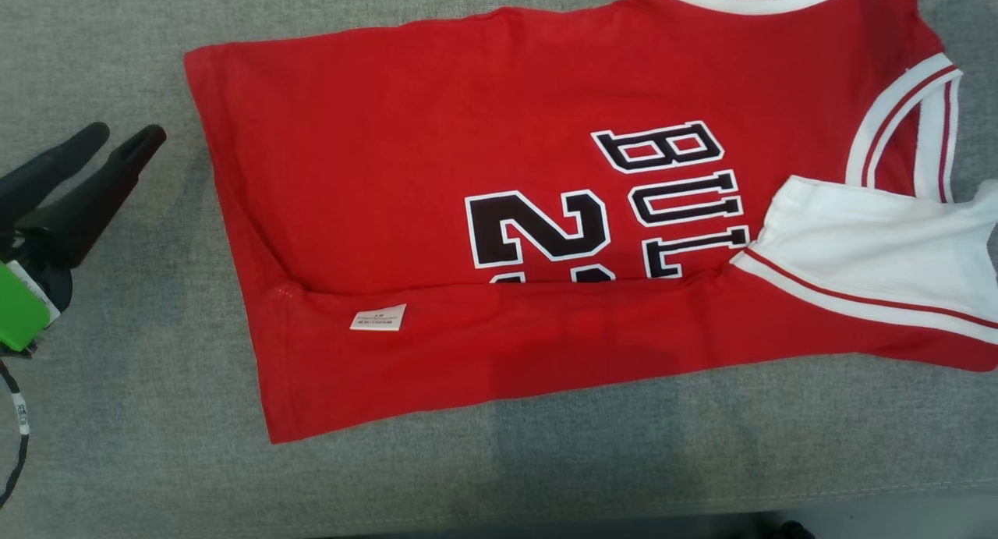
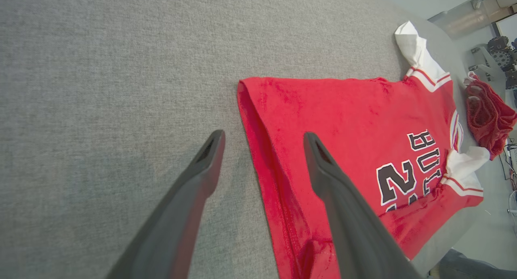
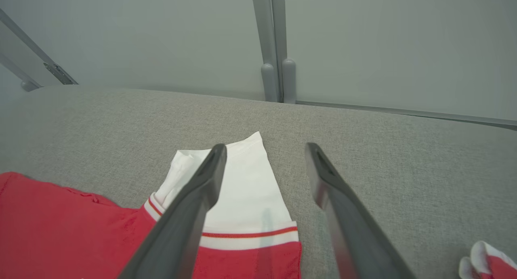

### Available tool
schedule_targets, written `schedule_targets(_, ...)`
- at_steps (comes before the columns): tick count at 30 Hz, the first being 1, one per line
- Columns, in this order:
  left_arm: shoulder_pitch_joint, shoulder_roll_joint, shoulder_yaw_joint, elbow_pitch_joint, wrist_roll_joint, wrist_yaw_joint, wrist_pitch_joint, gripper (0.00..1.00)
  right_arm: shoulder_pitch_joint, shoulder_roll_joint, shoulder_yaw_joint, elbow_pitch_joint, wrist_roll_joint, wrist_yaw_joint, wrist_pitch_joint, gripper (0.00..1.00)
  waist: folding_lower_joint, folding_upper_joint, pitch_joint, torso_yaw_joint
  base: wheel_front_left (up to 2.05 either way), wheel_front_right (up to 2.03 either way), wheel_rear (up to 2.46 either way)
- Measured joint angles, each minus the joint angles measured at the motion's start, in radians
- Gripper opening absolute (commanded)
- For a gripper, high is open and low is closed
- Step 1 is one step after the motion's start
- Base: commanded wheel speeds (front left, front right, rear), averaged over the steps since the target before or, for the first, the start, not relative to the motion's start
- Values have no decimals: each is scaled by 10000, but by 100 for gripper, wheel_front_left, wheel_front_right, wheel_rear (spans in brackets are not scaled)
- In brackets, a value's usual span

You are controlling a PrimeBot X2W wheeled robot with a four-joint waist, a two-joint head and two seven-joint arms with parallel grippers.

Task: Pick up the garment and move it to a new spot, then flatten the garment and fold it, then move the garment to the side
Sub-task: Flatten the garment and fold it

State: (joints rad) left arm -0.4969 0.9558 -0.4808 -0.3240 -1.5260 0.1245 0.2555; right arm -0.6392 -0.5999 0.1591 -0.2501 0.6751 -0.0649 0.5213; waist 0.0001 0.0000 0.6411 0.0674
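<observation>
Presently: red basketball jersey [image 1: 437, 172], judged soft, light, limp. Take hold at hem [image 1: 235, 242], nine o'clock. Left pincer [image 1: 125, 136], right pincer [image 3: 265, 149]: apart, empty.

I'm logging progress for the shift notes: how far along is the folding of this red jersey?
Done: the jersey lies spread flat on the grey surface, and its near long edge is folded over the print. In hand: nothing; the left gripper and right gripper both stand open, the right one above the white sleeve. Left: likely further folds, then moving it to the side.
</observation>
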Motion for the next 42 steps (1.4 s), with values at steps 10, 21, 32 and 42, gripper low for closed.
schedule_targets(10,-699,-951,-234,1072,525,-403,-146,100,-1357,742,1060,1720,-616,199,104,100,1,0,1217,51,0,0,0)
schedule_targets(21,-1530,-1407,-445,1643,644,-821,-132,100,-2040,1051,1264,2976,-782,384,-132,100,0,0,1356,-57,0,0,0)
schedule_targets(32,-2049,-1818,-755,2197,871,-1083,125,53,-2468,1313,1494,3806,-886,562,-458,100,0,0,1296,-77,0,0,0)
schedule_targets(42,-2346,-2345,-1187,2477,878,-1440,391,0,-2950,1523,1774,4347,-1106,826,-573,100,0,0,1220,66,0,0,0)
